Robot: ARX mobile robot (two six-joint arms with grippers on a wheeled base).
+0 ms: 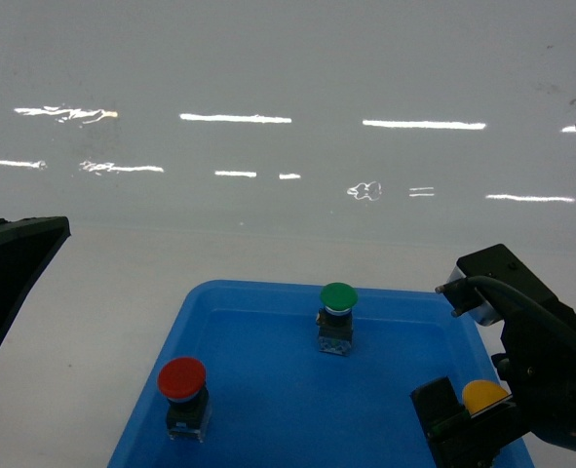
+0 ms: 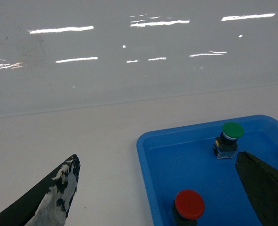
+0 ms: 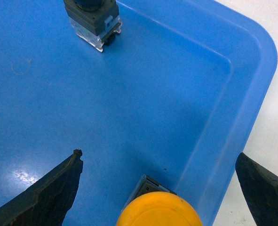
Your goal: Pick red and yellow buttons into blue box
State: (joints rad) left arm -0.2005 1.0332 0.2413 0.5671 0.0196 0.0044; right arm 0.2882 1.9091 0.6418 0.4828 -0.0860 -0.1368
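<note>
Your right claw [image 3: 157, 188] stands wide open with a finger on either side of the yellow button [image 3: 158, 209], not touching it; the right finger [image 3: 263, 188] hangs outside the wall of the shallow blue tray [image 3: 233, 117], over the bench. The yellow button sits upright in the tray's near right corner, just beside the wall, so you have little room on that side and plenty of bare tray floor to the left. In the head view the right arm comes in from the right edge, over the tray's right rim.

The green button [image 1: 337, 317] stands upright near the tray's far wall, well apart from the yellow one. The red button [image 1: 183, 398] stands upright at the near left, close to the left wall.

Your left claw [image 2: 162, 188] is open too and holds nothing, one finger [image 2: 49, 197] over bare bench [image 1: 102, 322], the other over the tray. No blue box other than the tray shows in any view.
</note>
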